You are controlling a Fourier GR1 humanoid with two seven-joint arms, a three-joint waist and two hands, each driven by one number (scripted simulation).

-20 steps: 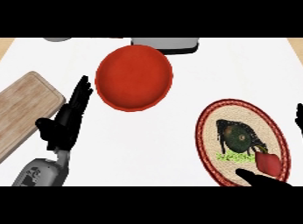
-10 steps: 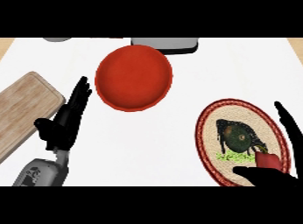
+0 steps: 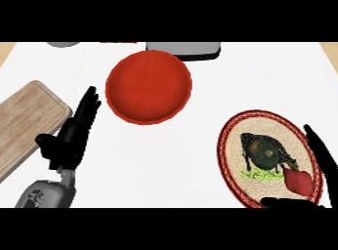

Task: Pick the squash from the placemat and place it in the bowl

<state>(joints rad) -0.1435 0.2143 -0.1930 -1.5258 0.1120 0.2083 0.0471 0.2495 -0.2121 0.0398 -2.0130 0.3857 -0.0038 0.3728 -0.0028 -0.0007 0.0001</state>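
Head view, looking steeply down at my white counter. The landmark is the round woven placemat with a red rim.

The squash, dark green and rounded, sits near the middle of the placemat on a dark printed patch. A small red item lies on the placemat too, just below and to the right of the squash. I cannot tell whether the two touch.

My right hand is at the placemat's right edge. Its fingers are straight and close together, running up along the rim. The thumb is spread wide and lies across the placemat's lower edge. The hand forms an open bracket beside the squash, curled round nothing and, as far as I can see, not touching it.

The red bowl, with nothing showing inside it, stands up and to the left of the placemat, well apart from it.

My left hand rests far to the left of the placemat, fingers straight, together and pointing up, thumb out to the side. A wooden cutting board lies beyond it, further left again. Grey objects sit at the counter's far edge, above and left of the placemat.

My judgement: the task is at its very start. Nothing is grasped and nothing is lifted. Left to do is closing the right hand round the squash without catching the red item, lifting it, carrying it up and left to the bowl, and letting go there.
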